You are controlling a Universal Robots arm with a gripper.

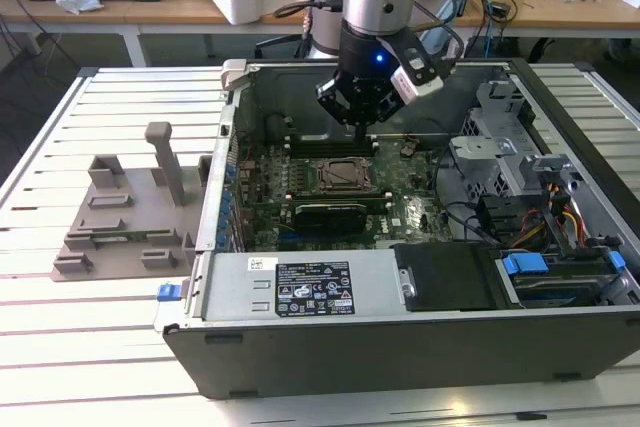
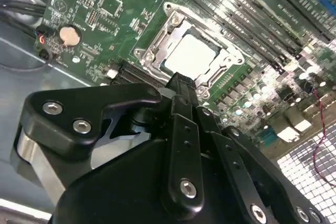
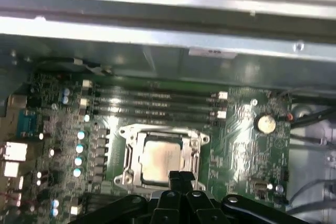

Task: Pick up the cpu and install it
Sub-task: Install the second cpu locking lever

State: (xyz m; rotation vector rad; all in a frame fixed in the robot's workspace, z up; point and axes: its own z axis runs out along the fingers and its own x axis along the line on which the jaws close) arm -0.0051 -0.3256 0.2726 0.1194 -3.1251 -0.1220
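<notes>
The cpu (image 2: 191, 56) (image 3: 157, 158), a flat square chip with a shiny silver top, lies inside the metal socket frame (image 3: 131, 129) on the green motherboard (image 1: 400, 212). My gripper (image 1: 360, 130) hangs inside the open computer case, just above the socket (image 1: 335, 175). In both wrist views its black fingertips (image 2: 181, 85) (image 3: 181, 176) are pressed together with nothing between them, a little above the chip's near edge and apart from it.
A grey plastic holder tray (image 1: 120, 217) stands on the slatted table at the exterior view's left. Inside the case are the power supply (image 1: 310, 287), a drive cage (image 1: 500, 147) with cables, memory slots (image 3: 157, 103) and a coin battery (image 3: 266, 124).
</notes>
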